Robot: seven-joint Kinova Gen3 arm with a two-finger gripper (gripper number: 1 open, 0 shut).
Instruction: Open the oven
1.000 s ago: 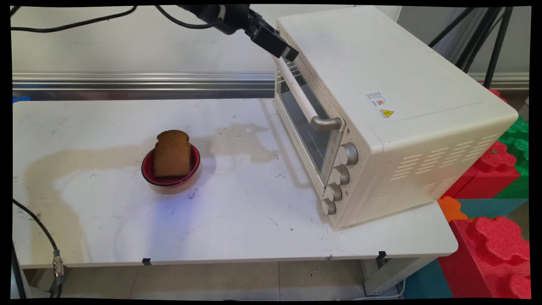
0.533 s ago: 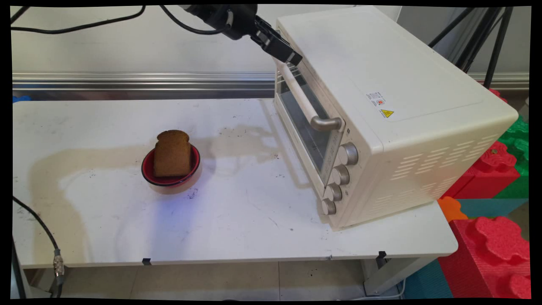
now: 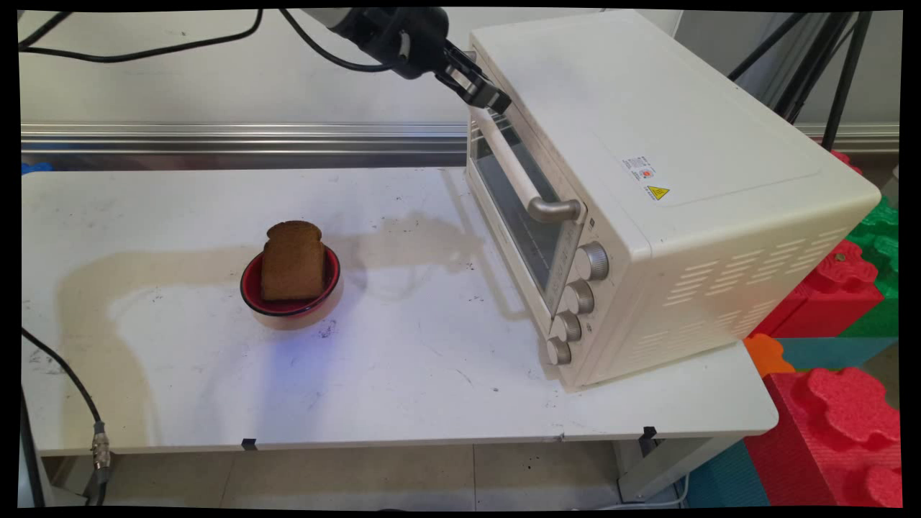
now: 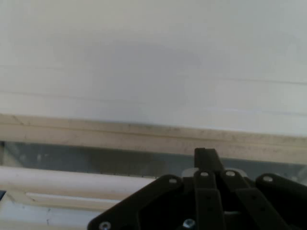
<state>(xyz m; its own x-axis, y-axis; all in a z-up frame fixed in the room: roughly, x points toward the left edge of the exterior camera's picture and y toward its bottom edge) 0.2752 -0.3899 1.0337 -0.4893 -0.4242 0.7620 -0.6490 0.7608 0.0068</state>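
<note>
A cream toaster oven (image 3: 647,144) stands on the right of the white table (image 3: 180,388), door closed. My black gripper (image 3: 495,101) is at the top of the main view, shut with nothing held. Its tip rests at the door's upper edge, near the far end of the pale bar handle (image 3: 516,169). In the hand view the gripper (image 4: 206,154) points at the beige top edge of the door (image 4: 120,134); the glass (image 4: 72,158) and the handle (image 4: 57,182) lie below it. A brown bread slice (image 3: 292,260) stands upright in a red bowl (image 3: 291,306), far to the left.
Several round knobs (image 3: 575,298) run down the oven's front right. Red and green foam blocks (image 3: 842,403) are stacked beside the table's right end. Black cables (image 3: 144,47) hang along the top left, and another cable (image 3: 65,374) crosses the table's left front edge.
The gripper has moved a little right and down, from just left of the oven's top corner onto the door's upper edge. The door, bread and bowl have not moved.
</note>
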